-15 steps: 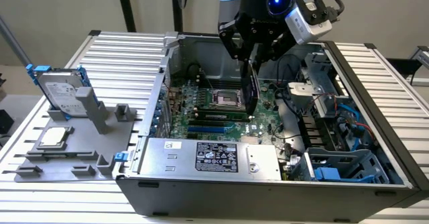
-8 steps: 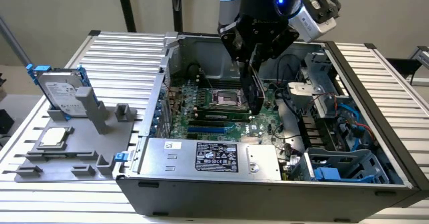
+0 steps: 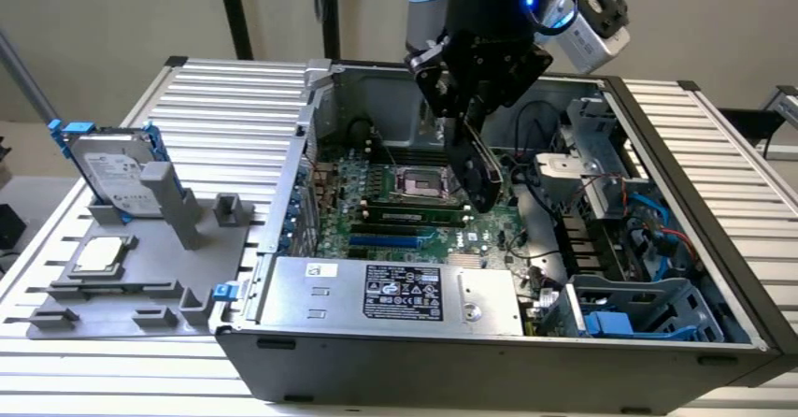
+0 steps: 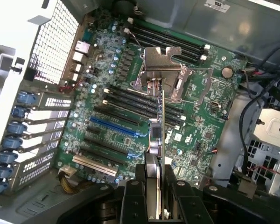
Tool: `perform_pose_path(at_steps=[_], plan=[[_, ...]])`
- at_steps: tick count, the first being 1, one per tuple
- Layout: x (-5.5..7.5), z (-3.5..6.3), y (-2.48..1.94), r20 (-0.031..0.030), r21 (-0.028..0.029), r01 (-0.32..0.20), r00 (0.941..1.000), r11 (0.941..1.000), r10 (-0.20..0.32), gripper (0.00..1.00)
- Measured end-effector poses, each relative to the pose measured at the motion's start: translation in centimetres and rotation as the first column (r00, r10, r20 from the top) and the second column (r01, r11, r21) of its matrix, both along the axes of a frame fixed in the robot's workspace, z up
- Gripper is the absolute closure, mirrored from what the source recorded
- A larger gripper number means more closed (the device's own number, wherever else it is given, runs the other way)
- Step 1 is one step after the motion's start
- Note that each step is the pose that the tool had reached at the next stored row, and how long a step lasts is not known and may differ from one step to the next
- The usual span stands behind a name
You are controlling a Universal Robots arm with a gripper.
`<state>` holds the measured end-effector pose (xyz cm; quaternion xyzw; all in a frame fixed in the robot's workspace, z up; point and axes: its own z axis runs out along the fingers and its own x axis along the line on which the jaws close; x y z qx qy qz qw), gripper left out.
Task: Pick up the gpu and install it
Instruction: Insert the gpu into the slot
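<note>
Gpu point(image 3: 481, 169), edge-down, clamped in the gripper point(image 3: 473, 108), hanging above the motherboard point(image 4: 203, 109) within the open case point(image 3: 374, 375); hazard: an edge arriving askew to the blue slot point(image 4: 114, 127) could jam or strike neighbouring components.

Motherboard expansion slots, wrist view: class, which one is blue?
The long slot second from the black memory slots. The other expansion slots are black, bar one cream slot.

Arm point(image 3: 492, 6) overhead, end effector point(image 3: 474, 108) pointing straight down, jaws closed on the gpu point(image 3: 481, 174) hanging beneath
</note>
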<state>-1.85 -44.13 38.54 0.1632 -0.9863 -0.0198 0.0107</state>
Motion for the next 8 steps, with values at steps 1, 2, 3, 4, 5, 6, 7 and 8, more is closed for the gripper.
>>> perform_pose_path(at_steps=[1,2,3,4,5,6,7,8], plan=[[0.0,0.0,0.0,0.0,0.0,-0.018,0.9998,0.9998,0.018,0.73],[0.0,0.0,0.0,0.0,0.0,-0.036,0.9994,0.9994,0.036,0.73],[0.0,-0.01,0.0,0.0,0.0,-0.055,0.9985,0.9985,0.055,0.73],[0.0,-0.01,0.0,0.0,0.0001,-0.073,0.9973,0.9973,0.073,0.73],[0.0,-0.01,0.0,0.0,0.0,-0.091,0.9958,0.9958,0.091,0.73],[0.0,-0.01,0.0,0.0,0.0,-0.109,0.994,0.994,0.109,0.73],[0.0,-0.02,0.0,0.0,0.0,-0.127,0.992,0.992,0.127,0.73],[0.0,-0.02,0.0,0.0,0.0,-0.146,0.9894,0.9894,0.146,0.73]])
